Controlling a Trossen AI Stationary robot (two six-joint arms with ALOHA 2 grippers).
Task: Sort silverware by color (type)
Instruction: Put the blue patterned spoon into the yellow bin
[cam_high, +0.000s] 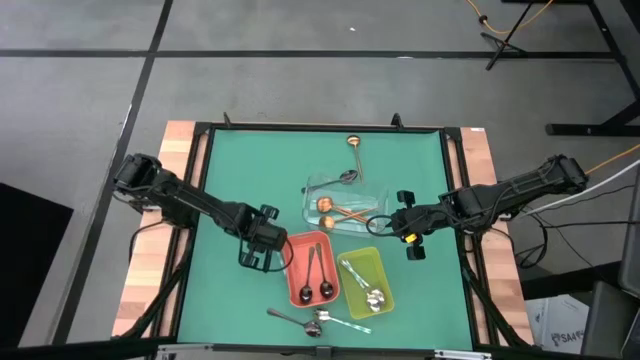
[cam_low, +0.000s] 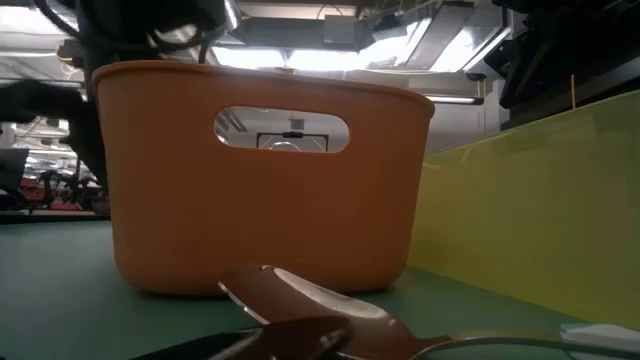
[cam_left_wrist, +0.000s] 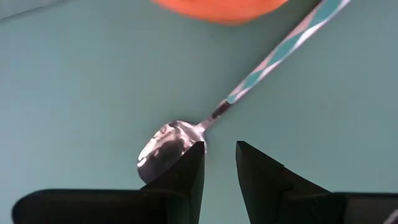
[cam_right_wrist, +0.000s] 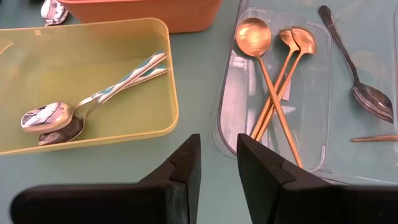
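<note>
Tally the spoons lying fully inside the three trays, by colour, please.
Copper spoons, in the clear tray: 3
Dark spoons, in the red tray: 2
Silver spoons, in the green tray: 2
Total: 7
One more dark spoon at the clear tray's edge is left out.

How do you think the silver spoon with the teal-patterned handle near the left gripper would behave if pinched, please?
The silver spoon with the teal-patterned handle looks like polished metal, so probably stiff yet slippery. It lies flat on the green mat, so the fingers may scrape. Its rounded bowl could rock.
</note>
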